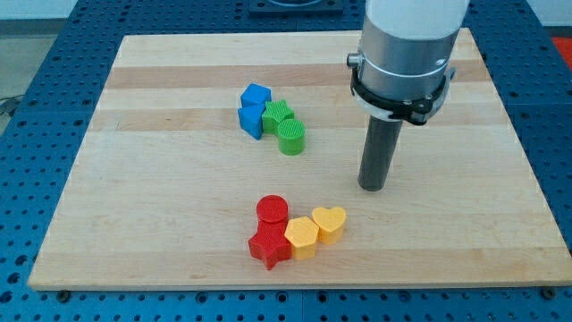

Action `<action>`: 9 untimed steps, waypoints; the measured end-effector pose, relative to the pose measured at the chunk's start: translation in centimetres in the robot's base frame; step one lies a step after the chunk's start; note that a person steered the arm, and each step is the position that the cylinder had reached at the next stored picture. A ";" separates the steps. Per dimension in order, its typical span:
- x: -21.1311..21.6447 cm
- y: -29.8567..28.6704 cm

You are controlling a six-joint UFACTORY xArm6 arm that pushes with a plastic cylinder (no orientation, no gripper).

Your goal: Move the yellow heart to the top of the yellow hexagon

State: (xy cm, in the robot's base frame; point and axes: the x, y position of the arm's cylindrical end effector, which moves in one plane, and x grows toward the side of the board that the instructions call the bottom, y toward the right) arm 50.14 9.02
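Observation:
The yellow heart (330, 223) lies near the view's bottom, touching the right side of the yellow hexagon (301, 236). My tip (373, 187) rests on the board up and to the right of the heart, a short gap away, touching no block. The rod hangs from the grey arm end (402, 54) at the view's top right.
A red cylinder (272, 211) and a red star (269, 244) touch the hexagon's left side. Two blue blocks (254, 109) and two green blocks (286, 129) cluster at the upper middle. The wooden board (161, 206) ends near the bottom cluster.

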 end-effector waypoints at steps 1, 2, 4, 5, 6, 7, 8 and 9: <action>0.2 0.0; 8.3 -0.2; 11.6 -1.5; 11.7 -4.0; 11.7 -4.3; 8.4 -4.3; -1.2 -4.9; -3.3 -5.2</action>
State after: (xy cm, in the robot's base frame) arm 46.81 3.84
